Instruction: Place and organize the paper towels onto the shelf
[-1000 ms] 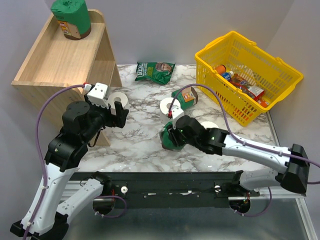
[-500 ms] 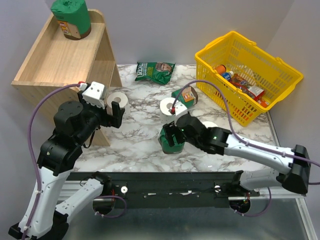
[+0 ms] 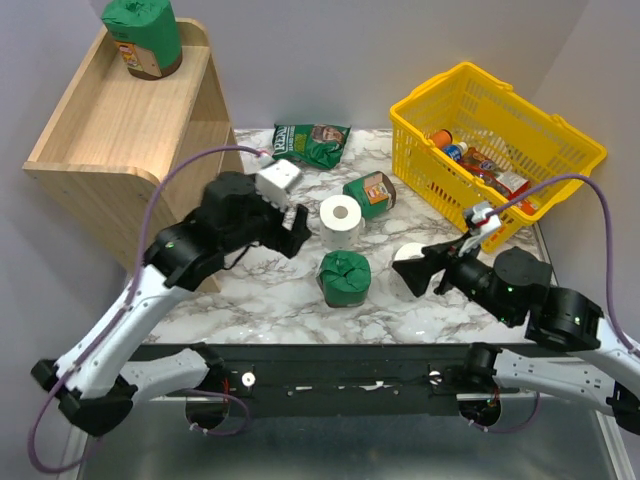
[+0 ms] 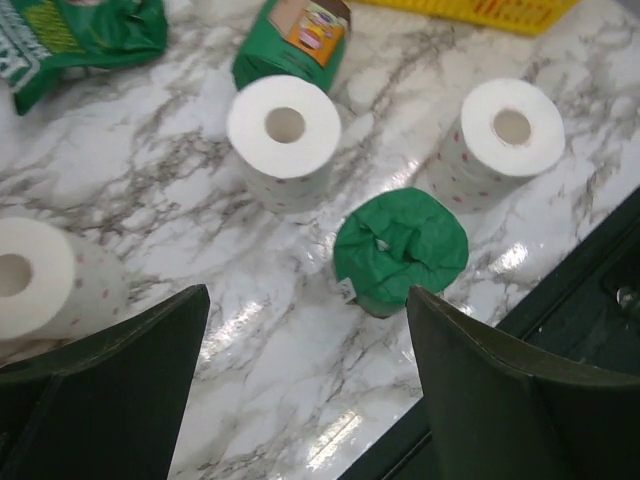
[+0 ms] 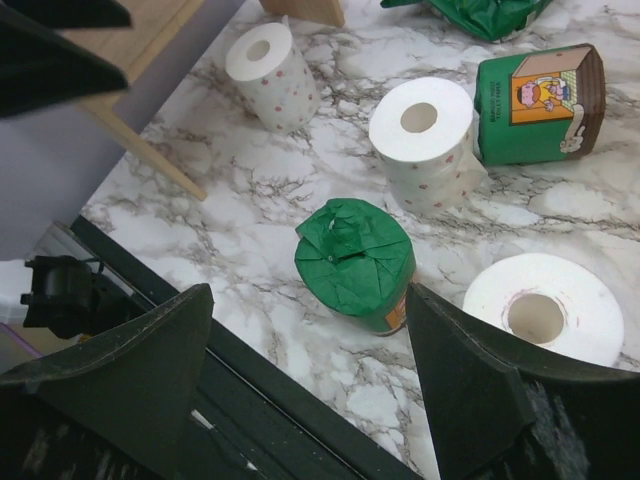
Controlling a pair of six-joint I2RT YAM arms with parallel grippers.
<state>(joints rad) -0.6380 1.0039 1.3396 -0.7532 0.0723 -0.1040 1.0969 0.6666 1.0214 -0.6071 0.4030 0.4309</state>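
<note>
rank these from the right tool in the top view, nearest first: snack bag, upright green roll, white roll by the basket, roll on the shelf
1. White roll, just beside the right tool.
2. Upright green roll, to its left, centre front.
3. Snack bag, at the back, centre.
4. Shelf-top roll, far back left.

Lab test cell: grey walls (image 3: 330, 50), marble tabletop (image 3: 270, 290), yellow basket (image 3: 445, 200).

Bright, even overhead light; white glare patches on the glossy marble table (image 4: 250, 330); soft short shadows; mostly sharp
</note>
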